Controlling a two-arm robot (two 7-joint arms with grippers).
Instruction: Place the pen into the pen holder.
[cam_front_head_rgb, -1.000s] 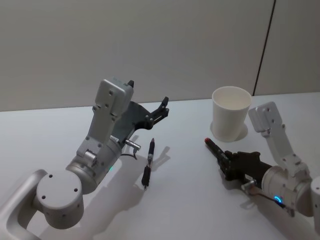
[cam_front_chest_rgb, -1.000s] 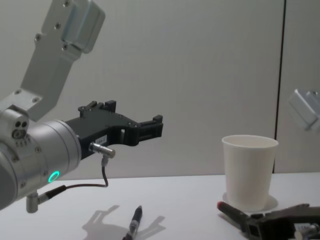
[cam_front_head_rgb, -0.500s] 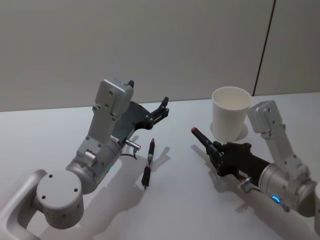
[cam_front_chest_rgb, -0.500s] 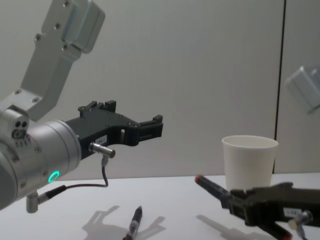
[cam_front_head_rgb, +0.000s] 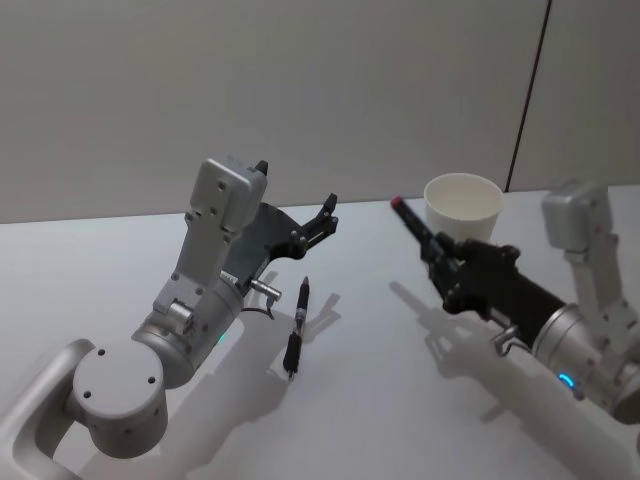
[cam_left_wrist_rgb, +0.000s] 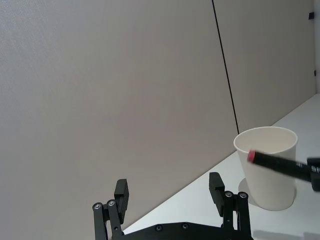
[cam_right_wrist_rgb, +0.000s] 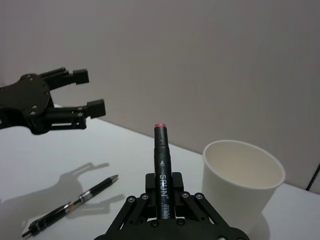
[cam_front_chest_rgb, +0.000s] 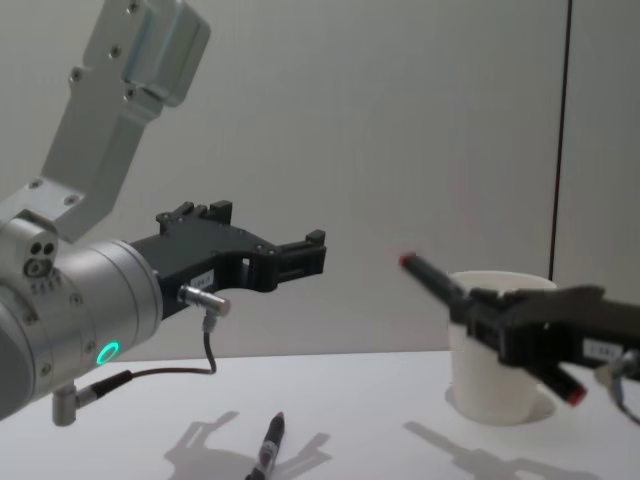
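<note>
Counts: 2 grippers, 2 pens, 1 cup.

Right gripper (cam_front_head_rgb: 445, 268), right of centre in the head view, is up off the table. Its jaws are clamped on the lower barrel of the red-tipped pen (cam_front_head_rgb: 418, 228). That pen slants up and to the left, and its red end sits just left of the cup (cam_front_head_rgb: 470, 205), at about rim height and not touching it. The cup stands upright, upper right of centre, partly behind the gripper.

Left gripper (cam_left_wrist_rgb: 169, 186) hangs in the air at upper centre-left with its jaws wide and nothing between them.

The black pen (cam_front_head_rgb: 297, 325) lies flat at centre, below the left gripper and well apart from the cup, with its shadow beside it.

The surface is a plain white table (cam_front_head_rgb: 380, 400). Behind it is a grey wall (cam_front_head_rgb: 300, 80) with one dark vertical seam (cam_front_head_rgb: 530, 90) at upper right. The cup stands near where the table's far edge meets the wall. There is bare table between the black pen and the right arm, and across the lower centre.
</note>
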